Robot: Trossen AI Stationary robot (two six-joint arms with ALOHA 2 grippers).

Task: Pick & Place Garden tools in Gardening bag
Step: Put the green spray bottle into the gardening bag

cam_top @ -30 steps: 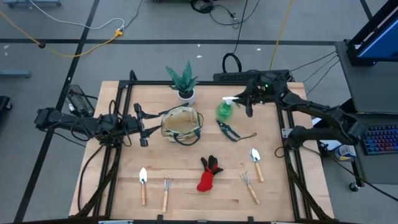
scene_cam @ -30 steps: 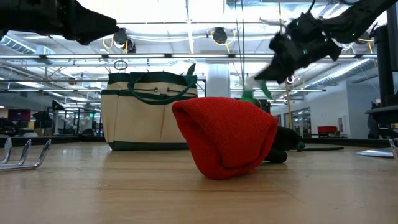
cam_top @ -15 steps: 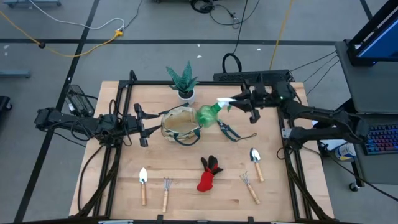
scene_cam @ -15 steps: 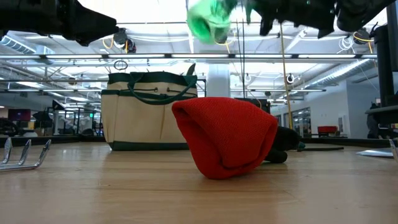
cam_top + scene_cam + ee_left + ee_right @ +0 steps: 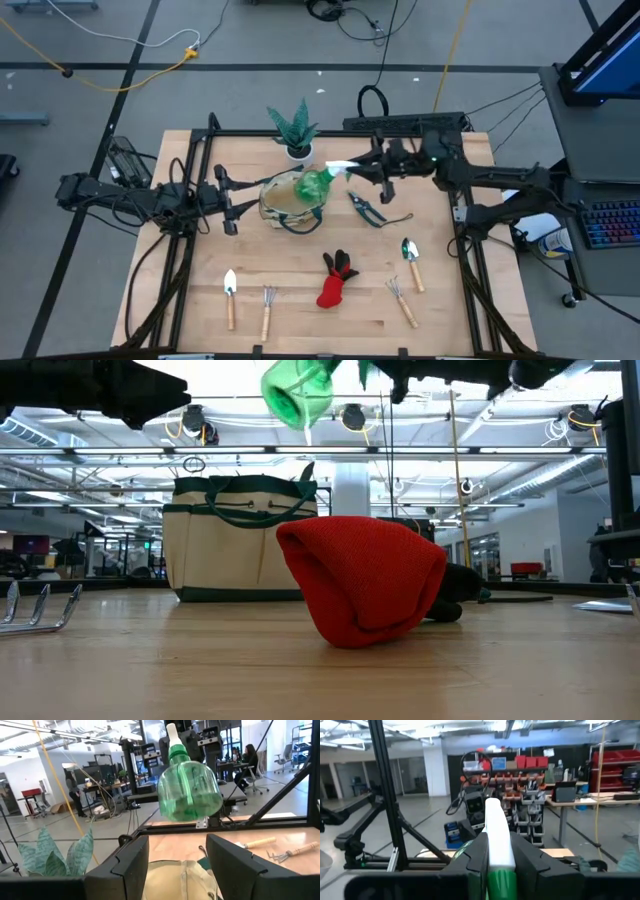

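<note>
Green spray bottle (image 5: 314,183) above bag (image 5: 291,199) rim

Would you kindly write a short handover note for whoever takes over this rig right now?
Right gripper: shut on the green spray bottle, held in the air over the gardening bag.
Left gripper: open, holding nothing, beside the bag on its left.
Done: nothing visibly inside the bag yet.
Left: release the bottle into the bag, then bag the pruning shears, the red-and-black glove, two trowels and two hand rakes, all lying on the table.
</note>
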